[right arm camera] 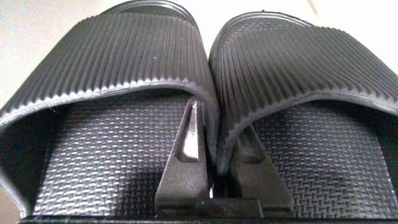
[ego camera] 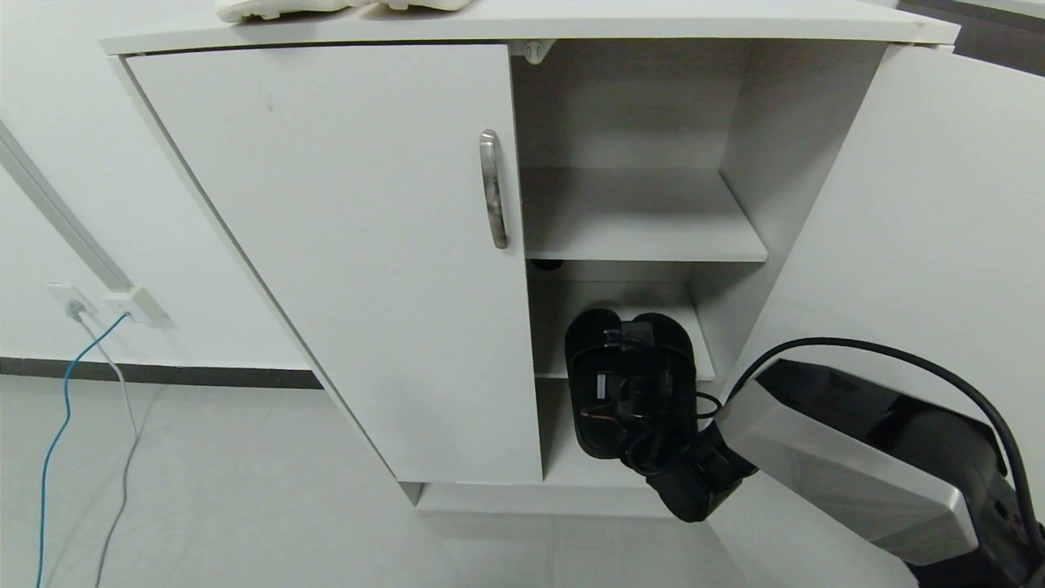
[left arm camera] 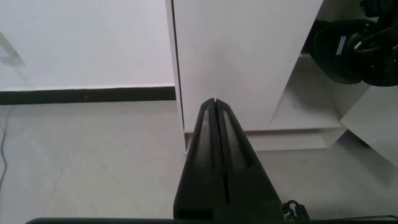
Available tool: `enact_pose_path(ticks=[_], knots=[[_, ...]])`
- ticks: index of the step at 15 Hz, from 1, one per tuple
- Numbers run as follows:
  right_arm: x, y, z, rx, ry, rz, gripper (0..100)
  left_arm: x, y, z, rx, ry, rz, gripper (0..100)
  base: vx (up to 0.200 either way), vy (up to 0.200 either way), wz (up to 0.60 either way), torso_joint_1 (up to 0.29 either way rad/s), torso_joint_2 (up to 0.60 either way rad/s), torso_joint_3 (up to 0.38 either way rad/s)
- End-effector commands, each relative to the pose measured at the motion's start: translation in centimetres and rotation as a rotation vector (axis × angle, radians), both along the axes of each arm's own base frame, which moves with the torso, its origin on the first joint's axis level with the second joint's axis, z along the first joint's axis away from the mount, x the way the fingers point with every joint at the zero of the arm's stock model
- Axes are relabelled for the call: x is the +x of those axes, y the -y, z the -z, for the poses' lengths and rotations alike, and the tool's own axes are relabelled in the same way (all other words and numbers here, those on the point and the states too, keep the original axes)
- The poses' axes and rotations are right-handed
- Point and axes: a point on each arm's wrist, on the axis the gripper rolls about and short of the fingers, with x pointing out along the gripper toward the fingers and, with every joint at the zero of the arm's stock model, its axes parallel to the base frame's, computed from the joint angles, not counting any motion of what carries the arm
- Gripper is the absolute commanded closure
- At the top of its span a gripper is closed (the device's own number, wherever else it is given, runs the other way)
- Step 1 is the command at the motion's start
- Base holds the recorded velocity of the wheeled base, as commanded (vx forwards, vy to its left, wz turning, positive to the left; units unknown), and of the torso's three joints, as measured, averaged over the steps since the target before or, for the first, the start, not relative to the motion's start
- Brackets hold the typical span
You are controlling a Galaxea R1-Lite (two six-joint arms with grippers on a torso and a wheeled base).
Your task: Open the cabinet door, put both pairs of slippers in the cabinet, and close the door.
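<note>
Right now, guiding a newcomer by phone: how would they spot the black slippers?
Find the white two-door cabinet, right door open. In its open half, low down, a black ribbed rubber slipper pair is pinched by the right gripper; the white pair lies on top.

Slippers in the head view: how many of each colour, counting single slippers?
Black slippers, clamped in the right gripper at the open cabinet: 2
White slippers, on top of it, cut off by the frame edge: 2
Total: 4
</note>
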Motion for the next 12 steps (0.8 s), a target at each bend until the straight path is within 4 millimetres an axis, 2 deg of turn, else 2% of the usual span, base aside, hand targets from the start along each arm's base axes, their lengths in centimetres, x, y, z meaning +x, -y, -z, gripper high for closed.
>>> enact_pose_path(ticks=[1,5,12], knots=[[1.8,0.4,-0.4,0.012,0.012,0.027,100,0.0,0.0,0.0,0.001,0.0,-0.001,100,0.0,0.0,0.0,0.0,0.0,0.0],[4.7,0.8,-0.5,0.004,-0.001,0.047,100,0.0,0.0,0.0,0.001,-0.002,-0.001,100,0.0,0.0,0.0,0.0,0.0,0.0],[8.0,0.5,-2.3,0.021,0.015,0.052,100,0.0,0.0,0.0,0.001,0.0,-0.001,100,0.0,0.0,0.0,0.0,0.0,0.0]])
